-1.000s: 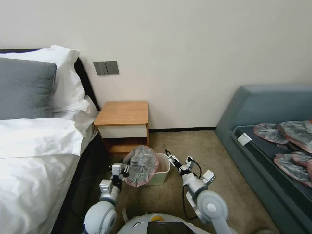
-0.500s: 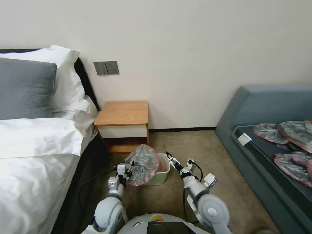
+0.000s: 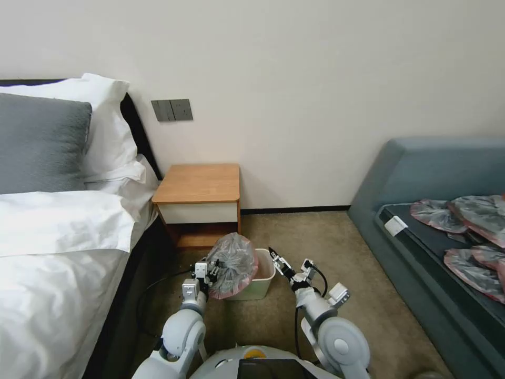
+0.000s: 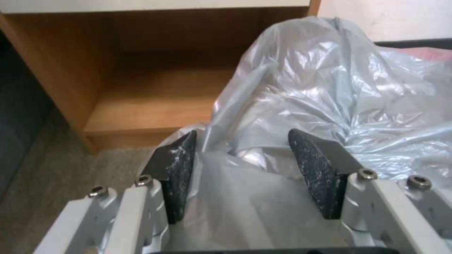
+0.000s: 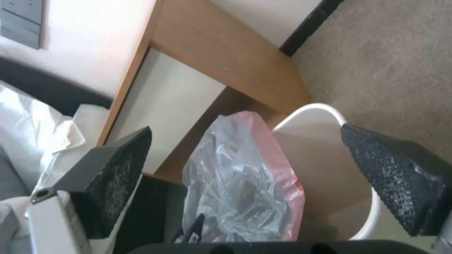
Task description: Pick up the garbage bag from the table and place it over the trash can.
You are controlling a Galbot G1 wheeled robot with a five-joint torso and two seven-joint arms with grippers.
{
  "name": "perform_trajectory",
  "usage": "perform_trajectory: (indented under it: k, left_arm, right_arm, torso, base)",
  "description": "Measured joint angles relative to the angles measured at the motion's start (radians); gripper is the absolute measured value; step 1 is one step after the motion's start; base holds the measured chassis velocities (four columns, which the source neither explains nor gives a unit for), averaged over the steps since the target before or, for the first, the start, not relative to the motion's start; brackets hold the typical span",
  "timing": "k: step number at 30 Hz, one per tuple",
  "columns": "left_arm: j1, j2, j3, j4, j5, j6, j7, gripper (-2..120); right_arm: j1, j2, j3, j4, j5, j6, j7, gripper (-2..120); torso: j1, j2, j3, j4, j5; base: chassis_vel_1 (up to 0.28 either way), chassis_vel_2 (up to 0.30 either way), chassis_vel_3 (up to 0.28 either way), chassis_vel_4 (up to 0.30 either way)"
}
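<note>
Fingers of the left gripper stand apart with garbage bag plastic lying between them; whether the pads touch it is unclear. The bag drapes over the trash can's side nearest the bed. Right gripper, pads wide apart, hovers beside the can's far rim. The nightstand stands just behind the can. No writing is readable.

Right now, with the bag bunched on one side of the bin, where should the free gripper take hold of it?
Probably the pinkish-red rim of the garbage bag, approached from the uncovered side of the trash can. The right gripper is open beside it; the left gripper straddles plastic.
</note>
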Motion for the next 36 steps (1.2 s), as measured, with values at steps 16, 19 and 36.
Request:
perform_trajectory:
  k: [16,19,36]
  left_arm:
    - [-0.066,-0.014,0.026,0.059,-0.059,0.064,-0.032,42]
    - [-0.072,-0.017,0.03,0.068,-0.061,0.065,-0.034,42]
    - [-0.094,-0.025,0.047,0.099,-0.081,0.066,-0.057,9]
  right_arm:
    - [-0.015,0.003,-0.014,0.001,-0.017,0.01,0.001,100]
    - [-0.015,0.003,-0.013,0.001,-0.017,0.01,0.001,100]
    - [-0.013,0.003,-0.002,0.018,-0.017,0.012,-0.003,100]
  torso:
    - [0.0,0.0,0.0,0.0,0.0]
    - [0.0,0.0,0.0,0.0,0.0001]
    - [0.0,0.0,0.0,0.0,0.0001]
  base:
    - [0.0,0.0,0.0,0.0]
    - [0.0,0.0,0.0,0.0]
    - [0.0,0.0,0.0,0.0]
